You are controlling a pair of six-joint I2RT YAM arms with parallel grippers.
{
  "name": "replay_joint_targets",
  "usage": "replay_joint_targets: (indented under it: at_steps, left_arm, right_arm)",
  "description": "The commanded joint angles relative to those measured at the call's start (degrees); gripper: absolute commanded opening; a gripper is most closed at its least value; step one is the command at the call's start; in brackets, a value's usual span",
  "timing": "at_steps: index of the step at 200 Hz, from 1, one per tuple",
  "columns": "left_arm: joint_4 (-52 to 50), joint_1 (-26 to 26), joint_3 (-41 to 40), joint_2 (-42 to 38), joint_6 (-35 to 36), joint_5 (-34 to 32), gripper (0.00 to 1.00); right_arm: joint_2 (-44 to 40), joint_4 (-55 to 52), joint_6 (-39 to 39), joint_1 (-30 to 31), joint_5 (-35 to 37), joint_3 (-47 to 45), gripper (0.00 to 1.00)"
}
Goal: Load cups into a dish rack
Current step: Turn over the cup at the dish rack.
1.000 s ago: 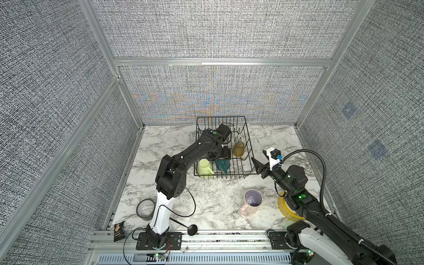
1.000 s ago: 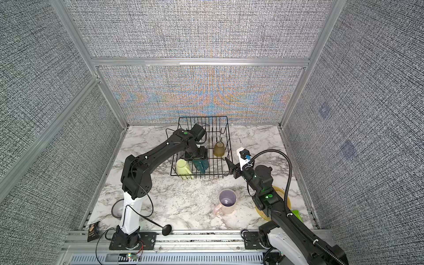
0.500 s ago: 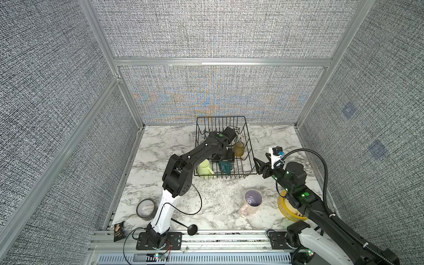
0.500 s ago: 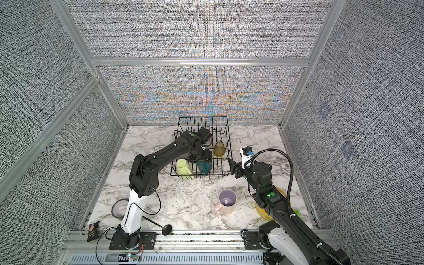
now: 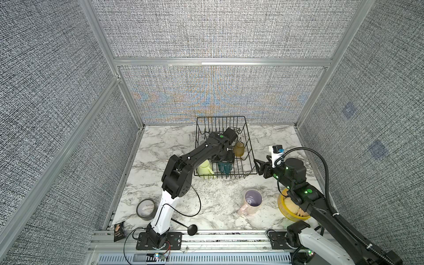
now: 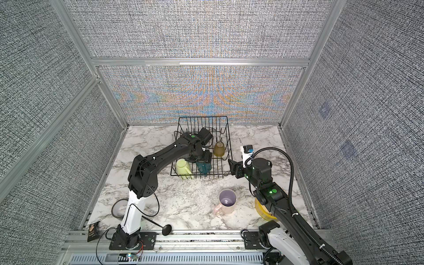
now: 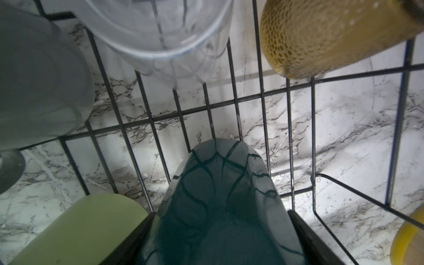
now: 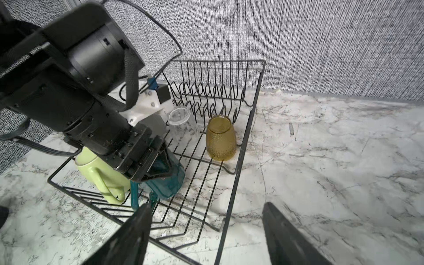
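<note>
Grey woven panels wall in a white marble counter (image 5: 160,146), and the black wire dish rack (image 5: 221,117) sits toward its back, seen in both top views (image 6: 203,117). The left gripper (image 5: 226,160) reaches down into the rack's near end, its fingers clamped on either side of the dark teal mug (image 8: 167,183), which lies tilted on the wires. The left wrist view shows that mug (image 7: 220,195) filling the gap between the fingers. Just beside it, the pale yellow-green mug (image 8: 101,174) leans in the rack's near corner. The amber tumbler (image 8: 221,138) stands along the rack's right side, with the clear glass (image 8: 182,125) next to it and a grey mug (image 7: 34,80) nearby. The pink mug (image 5: 251,202) stands upright on the bare counter in front of the rack, well apart from it, near the yellow steamer basket (image 5: 284,211). The right gripper (image 8: 206,205) hovers just outside the rack's near right corner, fingers spread apart and empty.
</note>
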Motion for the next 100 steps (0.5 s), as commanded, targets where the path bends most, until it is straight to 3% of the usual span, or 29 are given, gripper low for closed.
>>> replay_joint_targets:
  at_steps: [1,41,85,90,96,100]
  left_arm:
    - [-0.23,-0.04,-0.25,-1.31,0.99,-0.98,0.78]
    - [0.58,-0.04,-1.73,-2.12,1.44,-0.87,0.79]
    - [0.33,-0.1,-1.25,-0.51,1.79,-0.55,0.8]
    - [0.32,-0.04,-1.09,-0.36,1.64,-0.63,0.83]
    - [0.24,-0.04,-0.95,-0.34,1.53,-0.8,0.96]
    - [0.23,-0.11,-0.87,-0.24,1.59,-1.01,0.99]
  right_arm:
    - [0.87,-12.14,6.0,0.04,-1.17,3.33,0.78]
    - [3.84,-23.17,12.09,0.33,-5.25,6.71,0.78]
    - [4.17,-31.21,13.15,0.58,-3.59,6.99,0.78]
    - [3.95,-31.42,13.1,0.57,-3.37,6.86,0.79]
    - [3.8,-31.61,13.14,0.66,-3.23,6.55,0.79]
    - [3.59,-31.64,13.14,0.58,-3.2,6.37,0.8]
